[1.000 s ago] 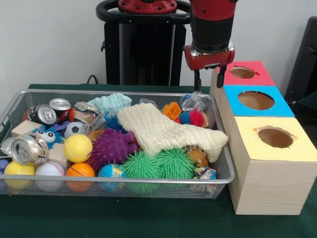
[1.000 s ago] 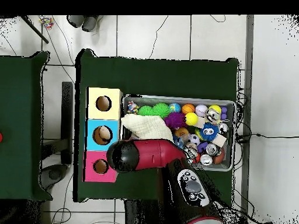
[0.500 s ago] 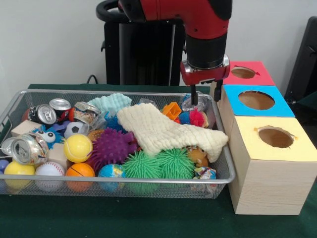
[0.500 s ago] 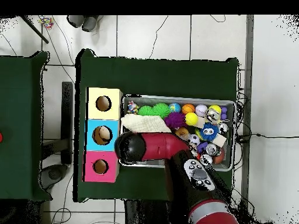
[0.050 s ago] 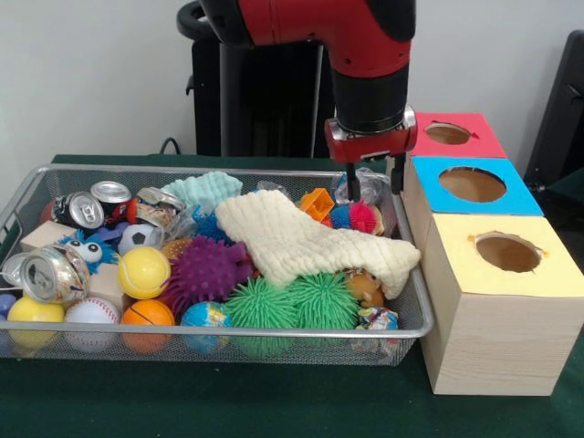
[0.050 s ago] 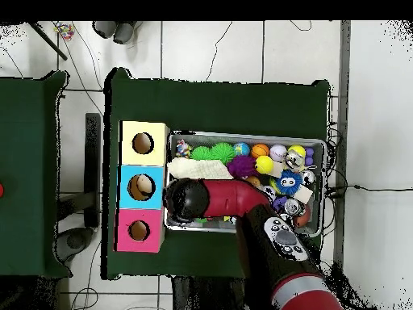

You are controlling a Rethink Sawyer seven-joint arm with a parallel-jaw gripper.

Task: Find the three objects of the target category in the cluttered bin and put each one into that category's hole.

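Two black fingers of my claw [image 5: 371, 179] hang spread apart with nothing between them, over the far corner of the wire mesh bin [image 5: 274, 330], the corner beside the blue-topped wooden box [image 5: 471, 185]. Right under the claw I see a crinkled clear plastic wrapper [image 5: 365, 188]. Next to that wrapper sits a pink spiky ball [image 5: 365, 217], and a cream knitted cloth [image 5: 301, 243] sprawls across the bin's middle.
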